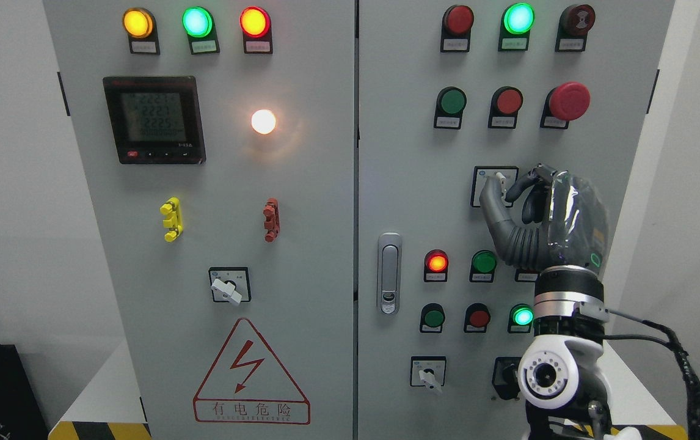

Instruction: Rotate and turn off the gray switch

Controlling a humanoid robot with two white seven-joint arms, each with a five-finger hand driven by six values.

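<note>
Right hand (524, 201) raised at cabinet (399, 153) right door | fingers (489, 205) pinching gray switch (499, 180) knob | left panel lamps lit

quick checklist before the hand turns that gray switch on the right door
1. Right hand is at the gray switch on the right door: ok.
2. Fingers reach the switch handle: ok; one finger lies against its lower left, another comes in from the right.
3. Firm grasp on the handle: cannot tell; the contact is small and partly hidden by the hand.
4. Handle position, on or off: cannot tell; markings on its plate are unreadable.
5. Hand clear of the red mushroom button above: ok.
6. Hand clear of the lamps below: cannot tell; the wrist hides part of that row.
</note>
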